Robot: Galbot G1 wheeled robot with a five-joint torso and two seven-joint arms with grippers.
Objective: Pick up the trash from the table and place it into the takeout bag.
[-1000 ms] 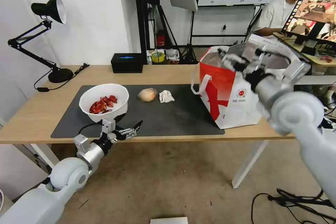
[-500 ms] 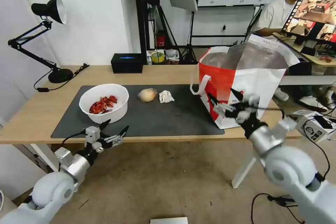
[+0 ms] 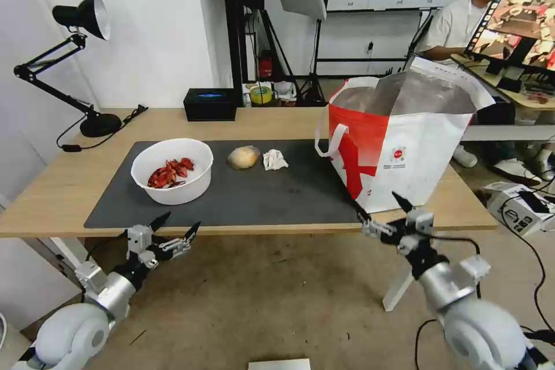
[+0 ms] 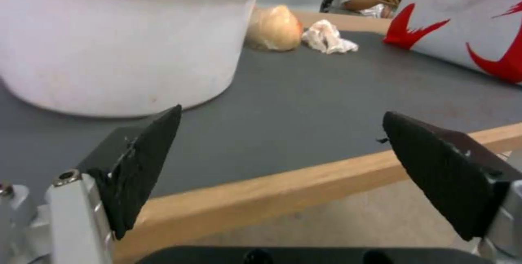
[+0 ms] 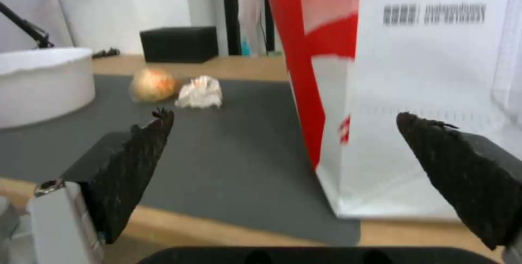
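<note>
A white bowl of red shells (image 3: 172,170) (image 4: 117,39) (image 5: 40,84) stands on the dark mat at the left. Beside it lie a round tan bun (image 3: 243,156) (image 4: 273,28) (image 5: 152,85) and a crumpled white napkin (image 3: 274,159) (image 4: 328,38) (image 5: 200,92). The red-and-white takeout bag (image 3: 399,139) (image 4: 467,31) (image 5: 413,92) stands open at the mat's right end. My left gripper (image 3: 176,228) (image 4: 277,174) hangs open just off the table's front edge, near the bowl. My right gripper (image 3: 381,211) (image 5: 283,174) is open and empty just off the front edge, before the bag.
The light-wood table (image 3: 63,185) carries a dark grey mat (image 3: 277,196), a black box (image 3: 210,103) and a black desk lamp (image 3: 81,63) at the back left. Cables lie on the floor at the right. A person sits at a monitor behind the bag.
My right arm has dropped from over the bag's mouth to just off the table's front edge. My left gripper has drawn back and down from the bowl. Nothing on the table moved.
</note>
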